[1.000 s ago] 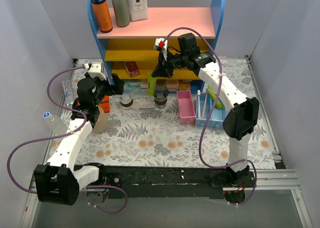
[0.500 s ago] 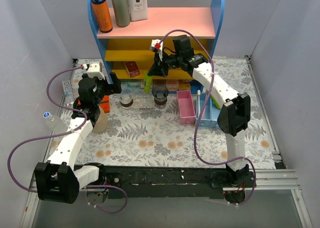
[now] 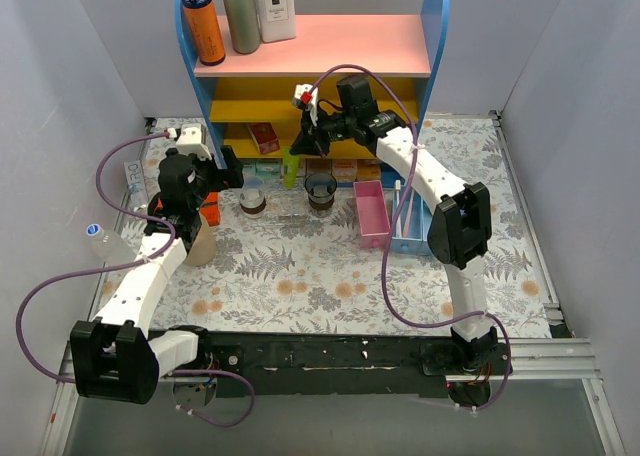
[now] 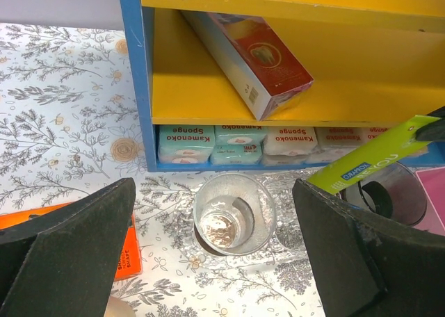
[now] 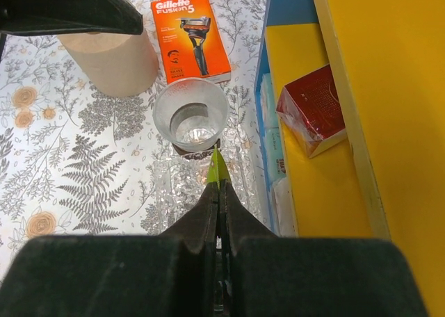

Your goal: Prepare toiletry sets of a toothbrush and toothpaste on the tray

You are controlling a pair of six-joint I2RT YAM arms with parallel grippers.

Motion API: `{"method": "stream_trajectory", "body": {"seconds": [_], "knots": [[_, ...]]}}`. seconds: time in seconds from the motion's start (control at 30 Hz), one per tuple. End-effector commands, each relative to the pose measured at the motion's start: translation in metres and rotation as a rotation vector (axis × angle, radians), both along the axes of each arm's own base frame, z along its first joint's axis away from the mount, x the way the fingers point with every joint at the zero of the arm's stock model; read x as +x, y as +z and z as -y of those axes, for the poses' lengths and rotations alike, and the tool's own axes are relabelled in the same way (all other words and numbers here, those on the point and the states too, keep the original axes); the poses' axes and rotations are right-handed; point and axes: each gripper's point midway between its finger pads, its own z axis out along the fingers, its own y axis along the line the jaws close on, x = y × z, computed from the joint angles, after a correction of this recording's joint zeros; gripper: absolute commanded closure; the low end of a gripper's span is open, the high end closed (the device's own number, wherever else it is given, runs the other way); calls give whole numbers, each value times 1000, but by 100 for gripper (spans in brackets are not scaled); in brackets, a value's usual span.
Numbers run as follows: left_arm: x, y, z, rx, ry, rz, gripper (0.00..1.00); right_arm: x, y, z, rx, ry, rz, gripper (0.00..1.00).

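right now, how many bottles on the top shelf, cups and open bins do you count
bottles: 3 - orange bottle, grey bottle, white bottle
cups: 2 - left cup, right cup
open bins: 2 - pink bin, blue bin
total: 7

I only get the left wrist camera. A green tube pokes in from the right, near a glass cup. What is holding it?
Observer: The right gripper is. Its fingers are pinched shut on the end of the toothpaste.
Operator: What is the flat box at my lower left?
Observer: The right wrist view shows its face. It reads Gillette Fusion5 and pictures a razor.
Operator: Is there anything to the right of the second cup?
Observer: Yes. From above, a pink bin and a blue bin stand side by side on the table.
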Motion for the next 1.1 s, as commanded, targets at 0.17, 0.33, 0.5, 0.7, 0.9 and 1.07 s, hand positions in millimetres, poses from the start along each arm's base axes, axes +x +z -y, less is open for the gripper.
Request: {"method": "stream_trajectory", "body": {"seconds": [0.17, 0.33, 0.5, 0.7, 0.9, 1.07], "knots": [[5, 16, -5, 2, 24, 29, 2, 10, 16, -9, 15, -6, 99, 99], [6, 14, -4, 1, 16, 24, 2, 11, 14, -10, 11, -5, 105, 99], [6, 13, -4, 1, 16, 21, 2, 12, 10, -10, 5, -7, 99, 99], [7, 13, -3, 1, 14, 21, 2, 12, 2, -11, -15, -9, 91, 99], [7, 12, -3, 1, 13, 18, 2, 10, -6, -14, -47, -16, 95, 99], [7, 12, -2, 0, 10, 19, 2, 11, -12, -16, -65, -25, 103, 99]]}}
